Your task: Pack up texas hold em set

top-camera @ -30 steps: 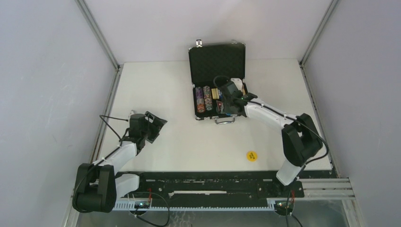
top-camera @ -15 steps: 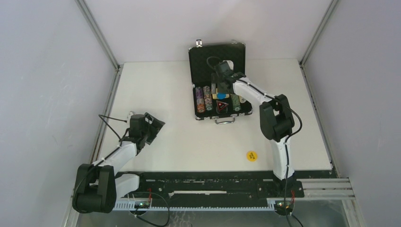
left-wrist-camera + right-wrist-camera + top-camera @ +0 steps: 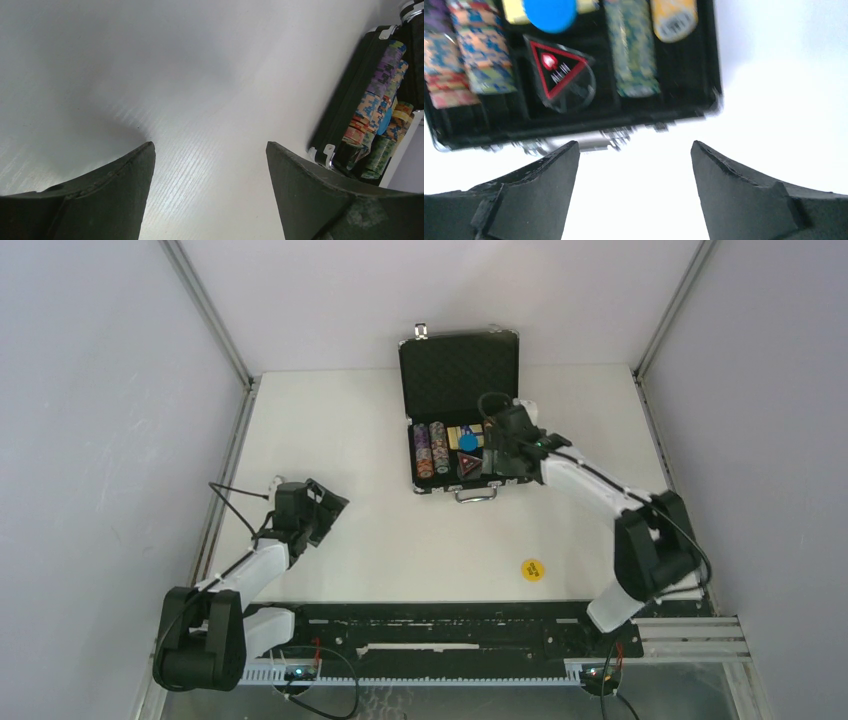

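In the top view, the right side of the briefcase (image 3: 440, 486) is hidden by the right gripper (image 3: 634, 152), which is spread wide and empty. The case is set far-centre on the table (image 3: 340, 440), its long axis left-to-right, lid (image 3: 458, 365) raised behind and handle (image 3: 476, 496) turned toward the arms. The left gripper (image 3: 210, 150) is also held wide.

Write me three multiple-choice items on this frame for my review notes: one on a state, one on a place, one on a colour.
1. How does the small black silver-trimmed briefcase stand?
A. shut
B. lying upside down
C. open, lid upright

2. Where does the yellow round token lie?
A. inside the briefcase
B. on the white table, outside the briefcase
C. on the lid

3. What colour is the border of the triangular token inside the briefcase?
A. red
B. green
C. white

Answers: 1 C, the foam-lined lid stands up behind the rows of poker chips; 2 B, it sits alone on the tabletop, on the near side of the briefcase; 3 A, the right wrist view shows a red edge.
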`<state>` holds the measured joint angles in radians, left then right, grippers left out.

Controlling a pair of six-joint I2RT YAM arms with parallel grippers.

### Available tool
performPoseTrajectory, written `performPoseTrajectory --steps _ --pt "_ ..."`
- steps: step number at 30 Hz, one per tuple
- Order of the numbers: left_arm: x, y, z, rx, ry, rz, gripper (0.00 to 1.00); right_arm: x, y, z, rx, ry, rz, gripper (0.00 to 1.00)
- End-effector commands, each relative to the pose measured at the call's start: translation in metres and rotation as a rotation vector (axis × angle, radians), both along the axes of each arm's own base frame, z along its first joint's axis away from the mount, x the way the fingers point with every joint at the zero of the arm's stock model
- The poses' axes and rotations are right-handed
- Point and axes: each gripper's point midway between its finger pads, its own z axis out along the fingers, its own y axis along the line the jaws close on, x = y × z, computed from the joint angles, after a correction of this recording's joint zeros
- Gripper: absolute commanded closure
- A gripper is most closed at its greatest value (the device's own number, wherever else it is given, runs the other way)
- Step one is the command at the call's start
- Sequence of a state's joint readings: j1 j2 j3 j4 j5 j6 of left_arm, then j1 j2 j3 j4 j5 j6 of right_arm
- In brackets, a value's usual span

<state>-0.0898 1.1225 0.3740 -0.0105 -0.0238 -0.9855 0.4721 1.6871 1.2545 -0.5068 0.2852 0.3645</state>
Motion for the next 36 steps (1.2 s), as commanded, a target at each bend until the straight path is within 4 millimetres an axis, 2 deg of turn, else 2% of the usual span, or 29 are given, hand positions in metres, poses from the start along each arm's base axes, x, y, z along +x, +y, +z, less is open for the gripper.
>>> performPoseTrajectory --steps 1,4,8,12,15,18,22,30,36 --pt "0.013 -0.009 0.024 -0.01 -0.087 -0.033 0.14 -0.044 -0.03 0.003 0.042 -0.02 -0.102 0.11" --pt "0.013 -0.018 0.029 -0.02 -0.103 -0.054 0.14 -0.089 -0.042 -0.006 0.081 0.007 -0.128 0.1" --pt "0.011 -0.034 0.035 -0.026 -0.119 -0.087 0.14 -0.139 -0.052 -0.024 0.06 0.044 -0.153 0.1" --pt "0.009 -0.051 0.036 -0.03 -0.11 -0.138 0.14 -0.18 -0.05 -0.047 0.049 0.099 -0.17 0.09" --pt "0.008 -0.061 0.037 -0.034 -0.109 -0.162 0.13 -0.202 -0.052 -0.067 0.034 0.133 -0.183 0.09" --pt "0.007 -0.066 0.039 -0.035 -0.11 -0.178 0.13 -0.215 -0.056 -0.076 0.021 0.151 -0.2 0.08" --pt "0.007 -0.069 0.04 -0.033 -0.114 -0.188 0.14 -0.224 -0.054 -0.078 0.048 0.142 -0.194 0.08" --pt "0.007 -0.069 0.039 -0.033 -0.112 -0.19 0.14 -0.228 -0.05 -0.08 0.062 0.133 -0.185 0.09" --pt "0.007 -0.073 0.038 -0.044 -0.106 -0.202 0.14 -0.23 -0.05 -0.083 0.06 0.146 -0.204 0.13"
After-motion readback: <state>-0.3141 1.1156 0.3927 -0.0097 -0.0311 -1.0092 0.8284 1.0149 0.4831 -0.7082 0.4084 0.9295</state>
